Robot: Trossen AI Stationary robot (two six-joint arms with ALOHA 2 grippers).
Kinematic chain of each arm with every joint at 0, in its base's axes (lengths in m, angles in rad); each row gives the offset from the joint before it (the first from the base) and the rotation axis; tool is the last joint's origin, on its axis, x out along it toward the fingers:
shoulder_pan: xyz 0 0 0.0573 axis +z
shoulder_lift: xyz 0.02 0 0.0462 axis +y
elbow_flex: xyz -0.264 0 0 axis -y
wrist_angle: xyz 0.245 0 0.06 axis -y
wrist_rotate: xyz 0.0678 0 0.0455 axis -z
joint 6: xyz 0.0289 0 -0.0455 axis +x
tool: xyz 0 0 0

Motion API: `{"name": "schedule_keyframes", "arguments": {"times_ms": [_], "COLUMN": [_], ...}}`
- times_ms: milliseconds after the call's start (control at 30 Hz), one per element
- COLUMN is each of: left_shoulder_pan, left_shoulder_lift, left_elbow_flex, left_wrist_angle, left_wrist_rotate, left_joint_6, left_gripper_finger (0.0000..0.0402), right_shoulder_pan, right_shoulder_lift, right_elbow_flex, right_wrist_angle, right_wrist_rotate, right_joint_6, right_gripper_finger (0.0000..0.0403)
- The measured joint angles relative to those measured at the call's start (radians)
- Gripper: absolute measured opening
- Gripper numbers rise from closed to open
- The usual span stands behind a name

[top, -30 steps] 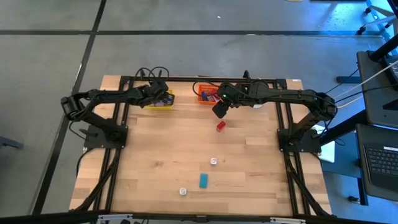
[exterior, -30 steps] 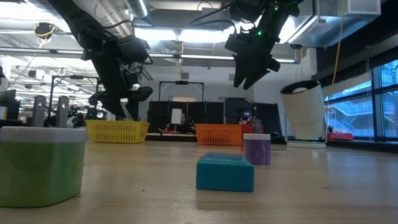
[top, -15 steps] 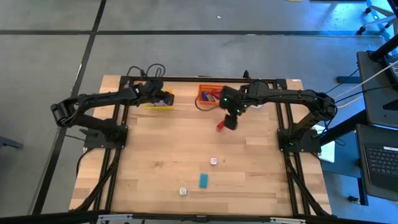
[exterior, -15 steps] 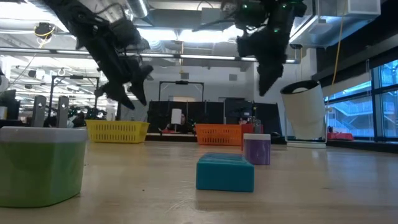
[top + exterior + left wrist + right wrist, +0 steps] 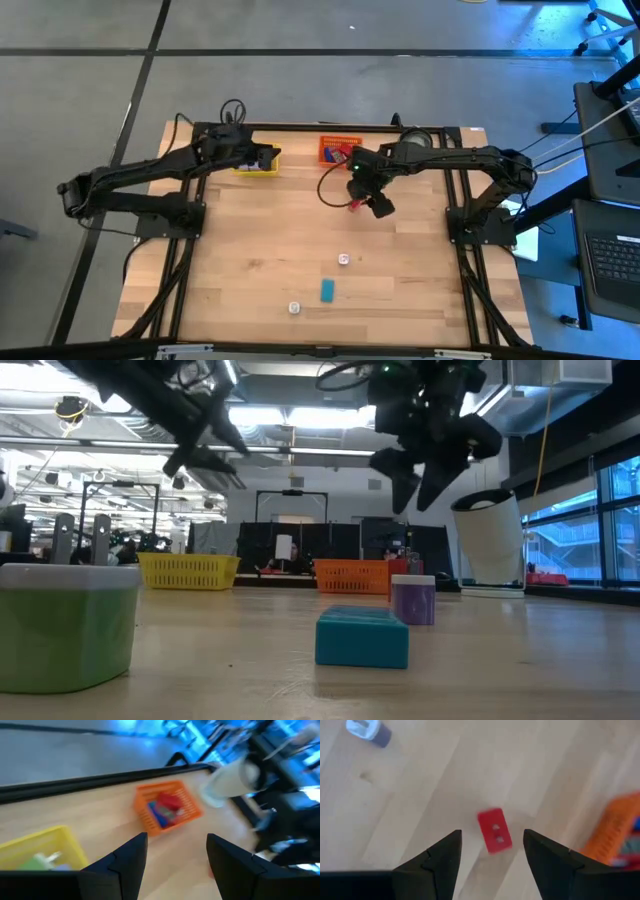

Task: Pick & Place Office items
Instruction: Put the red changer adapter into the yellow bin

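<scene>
The wooden tabletop carries a yellow tray and an orange tray along its far edge. The right pincer hangs above a red block lying flat on the bare wood in front of the orange tray; its fingers stand apart with the block between them, not touching it. The left pincer is raised beside the yellow tray, fingers apart, holding nothing. A lilac piece, a teal block and a white piece lie nearer the front edge.
</scene>
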Motion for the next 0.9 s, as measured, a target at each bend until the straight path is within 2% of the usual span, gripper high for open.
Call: {"name": "schedule_keyframes", "arguments": {"times_ms": [267,500,900], "left_shoulder_pan": [-0.111,-0.173,-0.178], "left_shoulder_lift": [-0.056,-0.056,-0.056], "left_elbow_flex": [0.0,0.0,0.0], "left_wrist_angle": [0.016,0.013,0.012], "left_wrist_rotate": [-0.037,-0.115,-0.135], "left_joint_6": [-0.041,-0.041,-0.04], "left_gripper_finger": [0.0196,0.0196,0.0196], "right_shoulder_pan": [0.0,-0.001,-0.001], "right_shoulder_lift": [0.124,0.174,0.206], "right_elbow_flex": [0.0,-0.001,0.001], "right_wrist_angle": [0.002,0.032,0.101], "right_wrist_rotate": [-0.014,0.135,0.103], "right_joint_6": [-0.1,-0.125,-0.115], "right_gripper_finger": [0.0217,0.0217,0.0217]}}
